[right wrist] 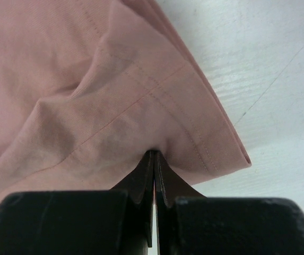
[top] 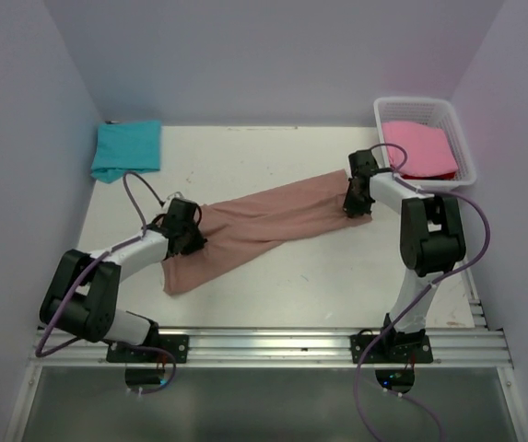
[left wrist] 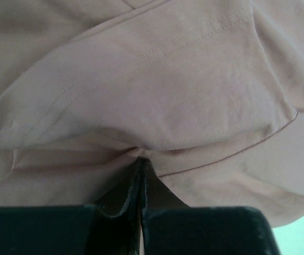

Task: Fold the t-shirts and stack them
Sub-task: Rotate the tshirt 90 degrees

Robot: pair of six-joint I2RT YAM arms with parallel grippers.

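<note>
The salmon-brown t-shirt (top: 264, 226) lies stretched in a long diagonal band across the table, print hidden. My left gripper (top: 183, 230) is shut on its lower left end; in the left wrist view the gripper (left wrist: 140, 162) pinches a fold of the shirt (left wrist: 157, 90). My right gripper (top: 356, 201) is shut on the shirt's upper right end; in the right wrist view the gripper (right wrist: 154, 155) pinches the cloth (right wrist: 88, 95) near a hemmed edge. The teal t-shirt (top: 127, 149) lies folded at the back left. The bright pink t-shirt (top: 420, 149) lies in a basket.
A white plastic basket (top: 462, 138) stands at the back right corner. Walls close the table on the left, back and right. The metal rail (top: 273, 345) with both arm bases runs along the near edge.
</note>
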